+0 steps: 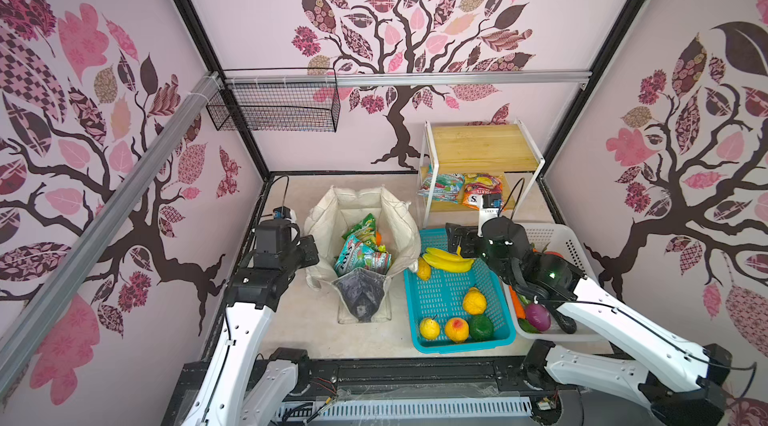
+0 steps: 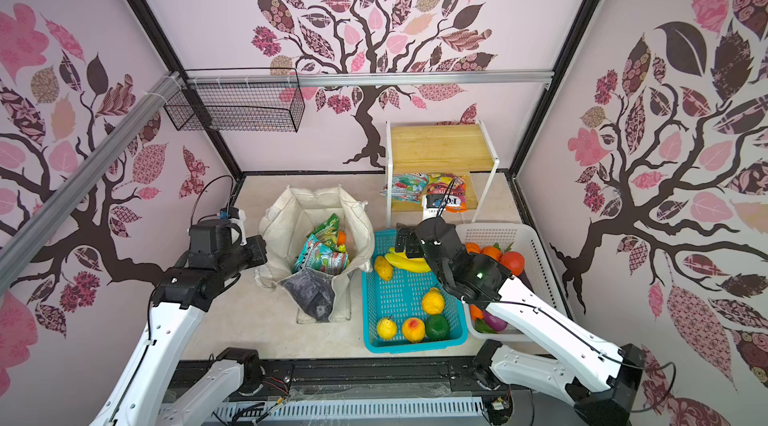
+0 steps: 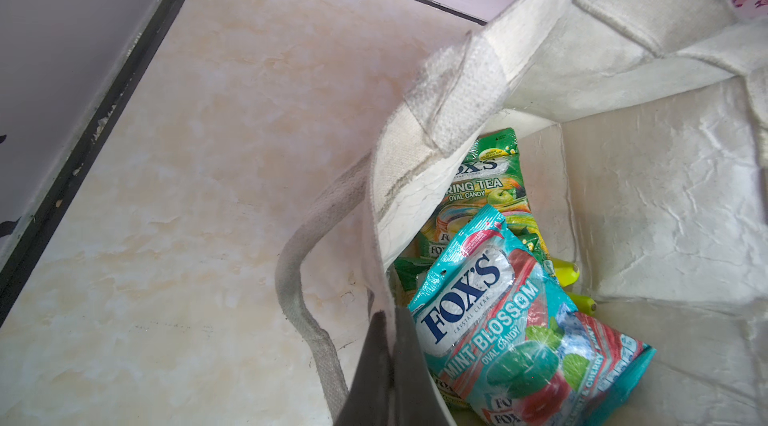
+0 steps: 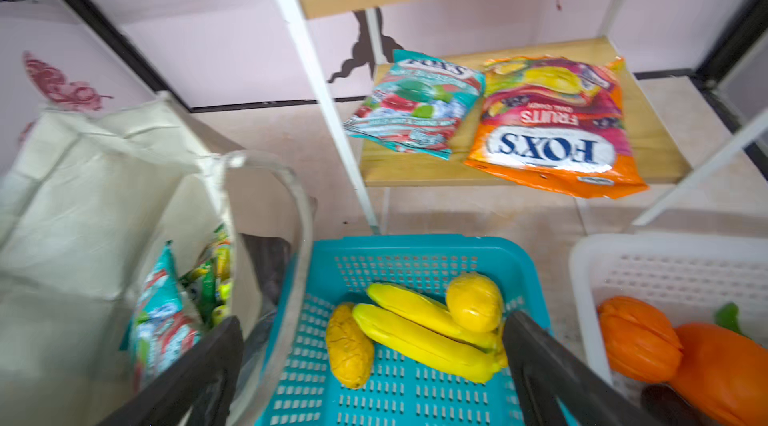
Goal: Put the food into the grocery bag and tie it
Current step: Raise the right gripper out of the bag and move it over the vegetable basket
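A teal plastic basket is sitting on the marbled desk toward its front right. A white plastic basket is lying just beside it along the right edge. A white-framed wooden shelf is standing in the back right corner. A black wire basket is hanging from an aluminium rail above the back left corner.

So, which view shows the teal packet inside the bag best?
The left wrist view: the teal packet is close, label readable. Both top views show it small; the right wrist view shows it blurred, partly hidden.
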Available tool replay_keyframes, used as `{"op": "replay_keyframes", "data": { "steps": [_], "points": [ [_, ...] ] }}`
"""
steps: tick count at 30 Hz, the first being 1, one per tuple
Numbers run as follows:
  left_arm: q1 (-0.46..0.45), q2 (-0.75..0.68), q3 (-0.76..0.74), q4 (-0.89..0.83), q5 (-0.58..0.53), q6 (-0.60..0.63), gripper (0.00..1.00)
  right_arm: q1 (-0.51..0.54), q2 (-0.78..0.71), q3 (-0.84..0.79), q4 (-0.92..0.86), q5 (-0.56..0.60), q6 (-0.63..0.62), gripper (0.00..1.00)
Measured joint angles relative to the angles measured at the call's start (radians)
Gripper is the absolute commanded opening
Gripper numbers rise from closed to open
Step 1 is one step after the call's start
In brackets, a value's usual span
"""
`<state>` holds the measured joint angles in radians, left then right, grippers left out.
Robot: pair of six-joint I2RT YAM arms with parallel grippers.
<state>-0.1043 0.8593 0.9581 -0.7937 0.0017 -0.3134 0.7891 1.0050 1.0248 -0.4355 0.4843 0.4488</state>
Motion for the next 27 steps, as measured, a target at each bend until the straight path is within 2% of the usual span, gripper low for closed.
{"op": "replay_keyframes", "data": {
  "steps": [10, 18, 22, 27],
  "points": [
    [0.0, 0.0, 0.0, 0.0, 0.003, 0.0, 0.0, -0.09, -0.096, -0.07, -0.038, -0.03, 0.017, 1.0],
    [0.0, 0.0, 0.0, 0.0, 0.004, 0.0, 0.0, -0.16, -0.138, -0.164, -0.054, -0.013, 0.103, 1.0],
    [0.0, 0.0, 0.0, 0.0, 0.004, 0.0, 0.0, -0.312, -0.156, -0.196, -0.055, -0.055, 0.169, 0.99],
    [0.0, 0.0, 0.0, 0.0, 0.005, 0.0, 0.0, -0.613, -0.195, -0.287, -0.048, -0.201, 0.245, 1.0]
  ]
}}
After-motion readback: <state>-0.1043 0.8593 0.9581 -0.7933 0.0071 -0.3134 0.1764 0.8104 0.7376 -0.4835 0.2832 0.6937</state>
